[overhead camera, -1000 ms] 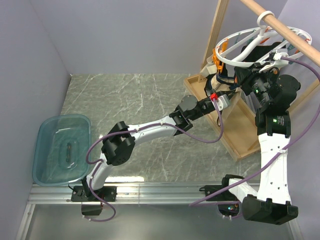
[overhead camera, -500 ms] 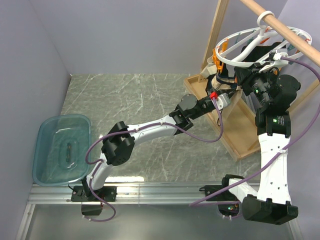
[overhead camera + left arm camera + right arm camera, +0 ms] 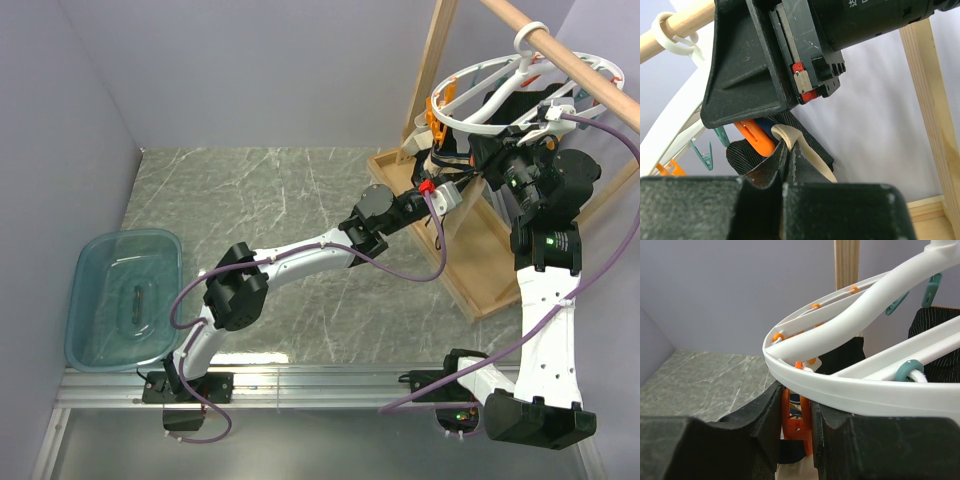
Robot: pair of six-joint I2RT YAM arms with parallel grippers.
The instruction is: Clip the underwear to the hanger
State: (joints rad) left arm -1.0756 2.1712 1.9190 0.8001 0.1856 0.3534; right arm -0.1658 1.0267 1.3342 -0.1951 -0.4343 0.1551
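Left claw (image 3: 789, 150) pinches pinstripe-trimmed beige underwear (image 3: 816, 164); right claw (image 3: 796, 401) squeezes an orange plastic clip (image 3: 794, 424).

A wooden rack (image 3: 475, 265) stands at the far right of the grey marbled surface (image 3: 250, 200). Its base board lies flat on the stone, an upright post rises at its far end, and a round rod (image 3: 560, 55) runs across its top. A black pinstriped garment (image 3: 936, 332) hangs inside the rack, below the rod. A translucent blue tub (image 3: 100, 250) sits well apart from the rack, at the opposite, left edge of the surface.
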